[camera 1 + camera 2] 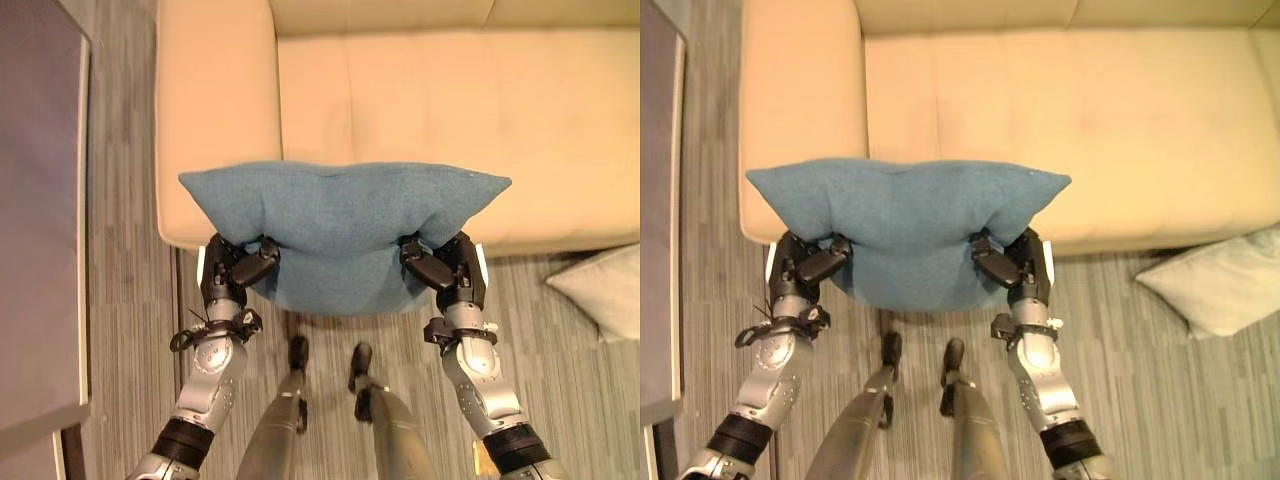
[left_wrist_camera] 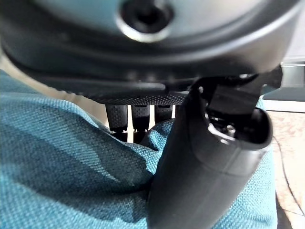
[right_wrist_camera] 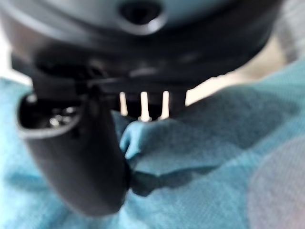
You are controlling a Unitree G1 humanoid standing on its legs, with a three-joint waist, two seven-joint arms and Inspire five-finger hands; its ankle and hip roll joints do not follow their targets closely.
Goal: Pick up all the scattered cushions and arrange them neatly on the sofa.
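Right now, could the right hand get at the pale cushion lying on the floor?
Probably not: the right hand, like the left hand, is pinching the blue cushion. The pale cushion lies apart on the floor, beside the sofa.

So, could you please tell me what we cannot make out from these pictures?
- Blue cushion: its underside and lower part, behind both hands in the eye views.
- Left hand and right hand: fingers tucked under the cloth; thumbs pinch it.
- Grey cushion on the floor: cut off by the right edge.
- Sofa: its back is cut off.
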